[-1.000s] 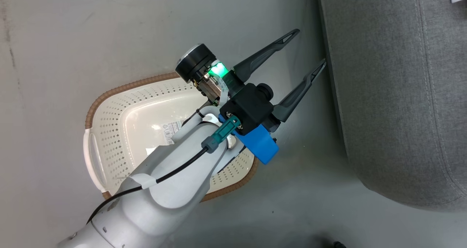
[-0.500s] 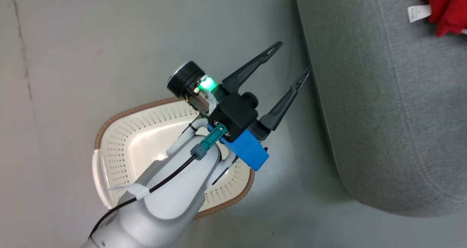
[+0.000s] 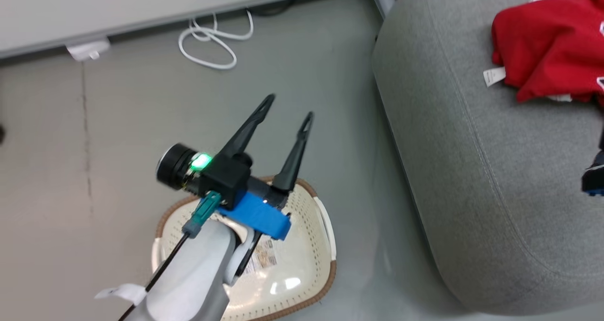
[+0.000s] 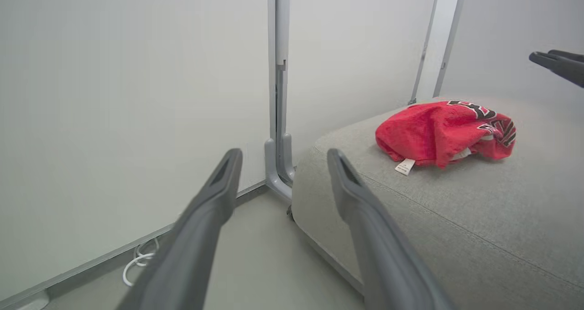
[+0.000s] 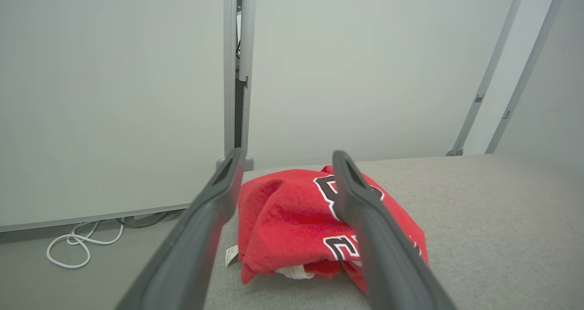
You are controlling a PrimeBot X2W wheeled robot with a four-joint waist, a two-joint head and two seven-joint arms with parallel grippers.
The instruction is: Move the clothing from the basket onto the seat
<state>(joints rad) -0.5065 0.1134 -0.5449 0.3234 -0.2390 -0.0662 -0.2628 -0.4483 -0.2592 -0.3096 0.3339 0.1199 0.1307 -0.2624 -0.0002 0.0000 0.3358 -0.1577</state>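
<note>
Red clothing (image 3: pixel 547 42) bunched on seat (image 3: pixel 472 170), basket (image 3: pixel 306 236) nearby

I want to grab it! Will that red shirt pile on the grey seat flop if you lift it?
Probably yes: the red clothing lies crumpled in soft folds on the seat, so it would likely droop. It looks thin, so probably light. Pushed, it would likely bunch up rather than roll.

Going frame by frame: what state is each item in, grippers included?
clothing: bunched in a heap on the seat, white tag showing
basket: upright on the floor, no clothing in its visible part
seat: bears the clothing
left gripper: open, empty, raised near the basket
right gripper: open, empty, pointing at the clothing
white cable: loosely coiled on the floor
</note>
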